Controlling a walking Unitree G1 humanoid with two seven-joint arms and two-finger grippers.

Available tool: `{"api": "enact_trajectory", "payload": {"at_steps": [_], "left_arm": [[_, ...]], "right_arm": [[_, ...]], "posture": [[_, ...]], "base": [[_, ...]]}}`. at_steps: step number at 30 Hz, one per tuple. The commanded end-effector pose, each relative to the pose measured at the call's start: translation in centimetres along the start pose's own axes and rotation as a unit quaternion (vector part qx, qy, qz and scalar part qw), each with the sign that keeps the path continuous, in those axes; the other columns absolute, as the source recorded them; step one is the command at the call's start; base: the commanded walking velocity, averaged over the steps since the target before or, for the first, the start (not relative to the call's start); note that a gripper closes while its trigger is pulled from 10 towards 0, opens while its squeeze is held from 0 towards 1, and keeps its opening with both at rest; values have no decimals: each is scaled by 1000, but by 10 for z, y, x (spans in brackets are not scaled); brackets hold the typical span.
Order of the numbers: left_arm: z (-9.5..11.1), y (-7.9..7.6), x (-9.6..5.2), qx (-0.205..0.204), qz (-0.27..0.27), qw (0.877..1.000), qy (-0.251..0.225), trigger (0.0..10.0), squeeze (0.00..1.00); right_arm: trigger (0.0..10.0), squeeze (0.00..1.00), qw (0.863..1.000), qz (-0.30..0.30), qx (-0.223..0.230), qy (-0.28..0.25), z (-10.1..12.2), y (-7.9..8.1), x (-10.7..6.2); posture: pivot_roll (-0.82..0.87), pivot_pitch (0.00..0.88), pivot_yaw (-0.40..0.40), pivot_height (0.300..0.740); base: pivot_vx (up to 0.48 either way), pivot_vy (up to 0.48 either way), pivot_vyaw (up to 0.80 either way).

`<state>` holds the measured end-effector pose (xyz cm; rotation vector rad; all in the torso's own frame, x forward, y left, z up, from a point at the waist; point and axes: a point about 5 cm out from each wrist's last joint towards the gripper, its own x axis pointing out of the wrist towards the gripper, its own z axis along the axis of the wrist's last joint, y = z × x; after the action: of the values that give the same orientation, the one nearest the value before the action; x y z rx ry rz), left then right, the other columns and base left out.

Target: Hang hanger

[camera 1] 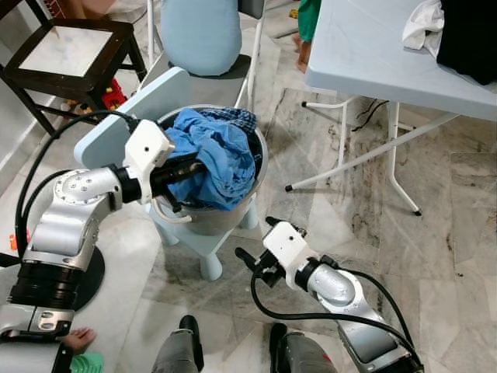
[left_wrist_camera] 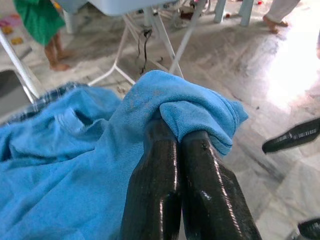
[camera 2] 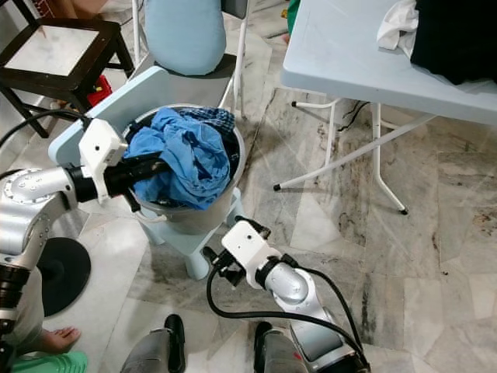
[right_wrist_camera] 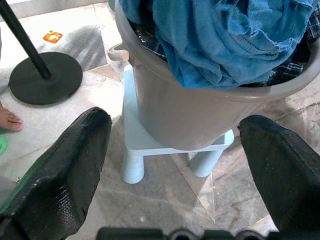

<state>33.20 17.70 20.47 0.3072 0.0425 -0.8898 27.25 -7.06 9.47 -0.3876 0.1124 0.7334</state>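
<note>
The left end effector, its 2 black fingers clenched on a fold of bright blue cloth, reaches into a grey plastic bucket heaped with laundry on a pale blue plastic stool. The right end effector hovers low beside the stool over the marble floor, fingers spread wide, grasping nothing.

Even, bright daylight throughout; sharp head views. Strong glare on floor in left wrist view; near fingers slightly soft.
</note>
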Motion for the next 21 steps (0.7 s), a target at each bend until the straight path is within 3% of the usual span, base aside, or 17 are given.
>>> {"api": "enact_trajectory", "payload": {"at_steps": [1, 8, 10, 11, 12, 13, 14, 15, 16, 17, 18, 19, 21], "left_arm": [[-5, -6, 0, -4, -13, 1000, 8, 0, 0], [0, -5, 4, -10, -1, 1000, -1, 0, 0], [2, -2, 8, -18, 30, 999, -10, 78, 0], [-1, 1, 11, -17, 56, 998, -9, 2196, 0], [-2, 2, 12, -16, 73, 997, -8, 2196, 0], [-6, 3, 14, -21, 96, 995, -9, 1255, 0], [-11, 1, 18, -40, 131, 990, -13, 1255, 0], [-11, 1, 18, -40, 131, 990, -13, 1255, 0], [-20, -1, 22, -72, 197, 978, -16, 3686, 0], [-29, -9, 26, -99, 248, 963, -29, 3137, 0], [-29, -9, 26, -99, 248, 963, -29, 3137, 0], [-43, -24, 29, -129, 290, 948, -21, 10000, 0], [-55, -38, 32, -145, 312, 939, -9, 10000, 0]], "right_arm": [[10000, 0, 1000, 5, 2, 3, -1, 6, -2], [10000, 0, 1000, 5, 3, 5, -3, 7, -3], [10000, 0, 1000, 0, 3, 4, -2, 4, -2], [10000, 0, 1000, -8, 3, 2, -2, 2, -2], [10000, 0, 1000, -14, 4, 1, -2, 1, -2], [10000, 0, 1000, -23, 5, -1, -1, -1, -1], [10000, 0, 999, -40, 7, -4, -1, -5, -1], [10000, 0, 999, -40, 7, -4, -1, -5, -1], [10000, 0, 997, -74, 26, -9, 1, -14, -1], [10000, 0, 991, -124, 47, -23, 4, -27, -3], [10000, 0, 991, -124, 47, -23, 4, -27, -3], [10000, 0, 978, -187, 83, -37, 7, -46, -7], [10000, 0, 963, -239, 118, -44, 6, -63, -10]], "posture": [[-1, 320, -30, 740], [-3, 318, -29, 740], [-3, 318, -29, 740], [0, 310, -27, 740], [0, 310, -27, 740], [0, 310, -27, 740], [3, 301, -26, 740], [3, 301, -26, 740], [3, 292, -25, 740], [2, 272, -25, 740], [2, 272, -25, 740], [0, 255, -28, 740], [-1, 232, -25, 740]], "base": [[0, 0, 0], [0, 0, 0], [0, 0, 0], [0, 0, 0], [0, 0, 0], [0, 0, 0], [0, 0, 0], [0, 0, 0], [0, 0, 0], [0, 0, 0], [0, 0, 0], [0, 0, 0], [0, 0, 0]]}}
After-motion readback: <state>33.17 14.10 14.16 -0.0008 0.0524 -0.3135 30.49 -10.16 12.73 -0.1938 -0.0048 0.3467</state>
